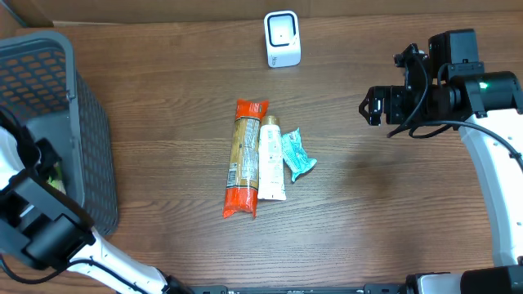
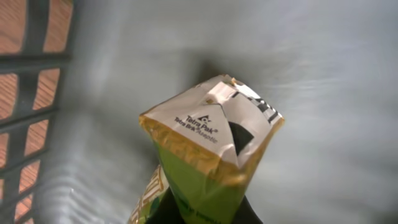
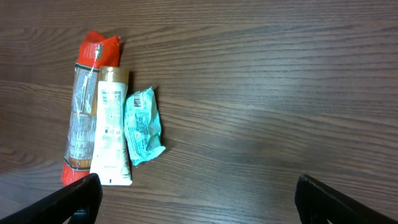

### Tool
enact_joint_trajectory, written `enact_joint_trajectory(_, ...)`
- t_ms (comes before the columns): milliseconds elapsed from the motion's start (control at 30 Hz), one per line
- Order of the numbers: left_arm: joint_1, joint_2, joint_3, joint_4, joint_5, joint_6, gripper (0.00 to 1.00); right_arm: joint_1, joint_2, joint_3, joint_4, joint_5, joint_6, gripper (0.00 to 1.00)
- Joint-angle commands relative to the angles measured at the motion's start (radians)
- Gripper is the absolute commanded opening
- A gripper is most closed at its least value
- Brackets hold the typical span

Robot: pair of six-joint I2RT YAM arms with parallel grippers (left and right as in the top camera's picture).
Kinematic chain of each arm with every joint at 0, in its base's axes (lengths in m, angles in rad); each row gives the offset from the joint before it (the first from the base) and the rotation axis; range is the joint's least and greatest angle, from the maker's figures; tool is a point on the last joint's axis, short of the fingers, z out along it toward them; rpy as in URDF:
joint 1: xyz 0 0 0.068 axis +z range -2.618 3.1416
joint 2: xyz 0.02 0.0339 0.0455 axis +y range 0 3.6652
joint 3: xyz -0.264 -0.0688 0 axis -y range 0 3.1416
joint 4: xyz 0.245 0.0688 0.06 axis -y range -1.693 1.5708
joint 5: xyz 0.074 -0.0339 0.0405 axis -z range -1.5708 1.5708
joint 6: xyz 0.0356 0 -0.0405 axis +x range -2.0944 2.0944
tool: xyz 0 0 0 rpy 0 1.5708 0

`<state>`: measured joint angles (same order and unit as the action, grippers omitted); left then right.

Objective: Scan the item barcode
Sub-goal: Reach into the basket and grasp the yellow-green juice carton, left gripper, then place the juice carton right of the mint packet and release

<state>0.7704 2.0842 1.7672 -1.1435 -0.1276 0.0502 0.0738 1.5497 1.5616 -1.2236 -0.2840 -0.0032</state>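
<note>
Green Tetra Pak carton (image 2: 211,143) sits inside the grey basket (image 1: 90,139) at the left edge of the desk (image 1: 163,82), its folded end toward the wrist camera, and the left jaws are clamped on its lower body. The right jaws stand wide apart and empty above the desk's right side. Mid-desk, a pasta pack (image 1: 244,159), a white tube (image 1: 271,159) and a teal packet (image 1: 297,155) lie side by side, touching. A white scanner (image 1: 283,38) stands beyond them.
</note>
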Motion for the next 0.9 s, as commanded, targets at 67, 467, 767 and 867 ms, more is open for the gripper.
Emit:
enact_joint_trajectory(67, -0.048, -0.042, 0.352, -0.148, 0.070, -0.111, 0.04, 0.004, 0.002, 0.008, -0.003, 0.002, -0.001, 1.00)
enact_joint_trajectory(467, -0.290, -0.263, 0.721, -0.391, 0.151, -0.171, 0.04, 0.004, 0.002, 0.008, -0.005, 0.002, -0.001, 1.00)
enact_joint_trajectory(767, -0.599, -0.379, 0.721, -0.413, 0.147, -0.229, 0.04, 0.004, 0.002, 0.008, -0.010, 0.002, -0.001, 1.00)
enact_joint_trajectory(867, -0.687, -0.363, 0.713, -0.455, 0.145, -0.304, 0.04, 0.004, 0.002, 0.008, -0.013, 0.003, -0.002, 1.00)
